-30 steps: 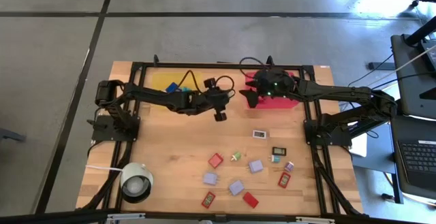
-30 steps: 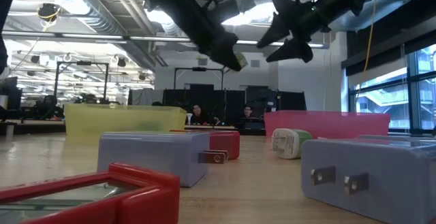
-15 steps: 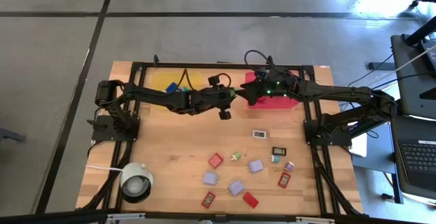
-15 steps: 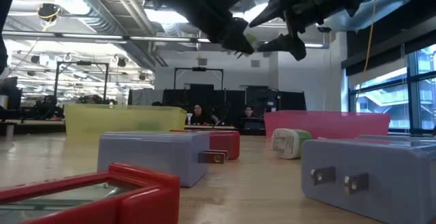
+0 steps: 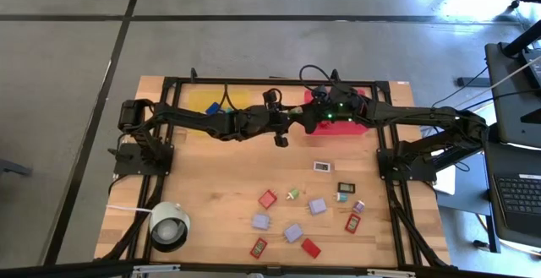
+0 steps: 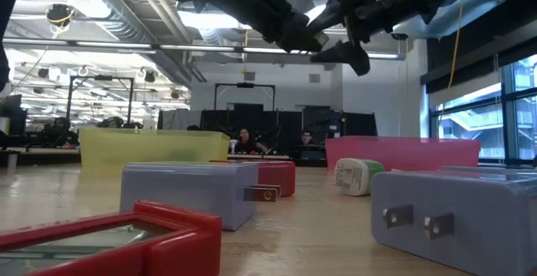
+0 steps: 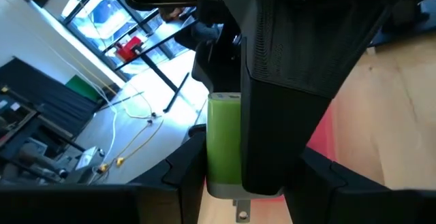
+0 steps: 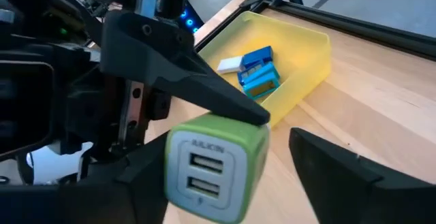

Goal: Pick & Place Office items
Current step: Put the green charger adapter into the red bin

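Near the worktop's front left corner stands a white roll (image 5: 169,225). At the back edge, left of centre, a yellow tray (image 5: 199,102) holds blue items (image 8: 259,72). The left gripper (image 5: 281,124) hangs above the worktop's back centre, pinching a green charger (image 7: 224,142) between its fingers. The right gripper (image 5: 297,119) meets it there, its fingers (image 8: 344,166) spread on either side of the charger, not pressing it. A red tray (image 5: 353,124) sits at the back edge, right of centre. More office items (image 5: 293,231) lie scattered toward the front right corner.
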`<state>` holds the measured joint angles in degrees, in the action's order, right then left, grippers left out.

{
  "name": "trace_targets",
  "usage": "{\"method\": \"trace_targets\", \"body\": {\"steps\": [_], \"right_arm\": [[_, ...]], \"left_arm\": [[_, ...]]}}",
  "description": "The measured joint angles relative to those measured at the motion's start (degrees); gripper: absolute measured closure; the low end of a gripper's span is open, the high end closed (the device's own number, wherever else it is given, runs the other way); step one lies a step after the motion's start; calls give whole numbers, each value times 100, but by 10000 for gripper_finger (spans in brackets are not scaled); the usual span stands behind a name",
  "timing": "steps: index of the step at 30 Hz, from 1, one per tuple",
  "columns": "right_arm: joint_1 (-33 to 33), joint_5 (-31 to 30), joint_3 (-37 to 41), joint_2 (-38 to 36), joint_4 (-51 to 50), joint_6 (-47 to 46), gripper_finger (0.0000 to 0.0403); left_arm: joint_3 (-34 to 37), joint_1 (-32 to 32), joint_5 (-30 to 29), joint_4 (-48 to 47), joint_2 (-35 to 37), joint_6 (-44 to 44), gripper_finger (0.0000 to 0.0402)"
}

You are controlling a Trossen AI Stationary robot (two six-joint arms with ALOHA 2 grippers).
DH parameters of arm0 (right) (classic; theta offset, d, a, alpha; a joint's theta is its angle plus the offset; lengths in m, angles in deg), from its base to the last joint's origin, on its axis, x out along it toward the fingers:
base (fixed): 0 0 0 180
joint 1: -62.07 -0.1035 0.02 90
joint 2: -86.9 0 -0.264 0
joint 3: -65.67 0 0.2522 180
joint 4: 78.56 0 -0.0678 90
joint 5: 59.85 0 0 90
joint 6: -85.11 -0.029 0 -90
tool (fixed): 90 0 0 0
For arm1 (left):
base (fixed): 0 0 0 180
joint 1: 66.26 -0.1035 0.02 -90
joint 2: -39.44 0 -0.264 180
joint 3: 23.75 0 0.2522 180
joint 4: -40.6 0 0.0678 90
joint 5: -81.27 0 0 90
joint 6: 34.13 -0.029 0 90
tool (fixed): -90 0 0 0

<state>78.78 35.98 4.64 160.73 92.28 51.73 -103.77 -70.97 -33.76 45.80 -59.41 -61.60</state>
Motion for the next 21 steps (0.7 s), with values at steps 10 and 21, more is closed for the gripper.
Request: {"method": "trace_targets", "body": {"steps": [10, 21], "right_arm": [[0, 109, -4, 4, -3, -90, 251], [437, 36, 9, -185, -335, 406, 251]], "left_arm": [[0, -3, 10, 10, -4, -80, 237], [-4, 16, -83, 47, 7, 181, 188]]}}
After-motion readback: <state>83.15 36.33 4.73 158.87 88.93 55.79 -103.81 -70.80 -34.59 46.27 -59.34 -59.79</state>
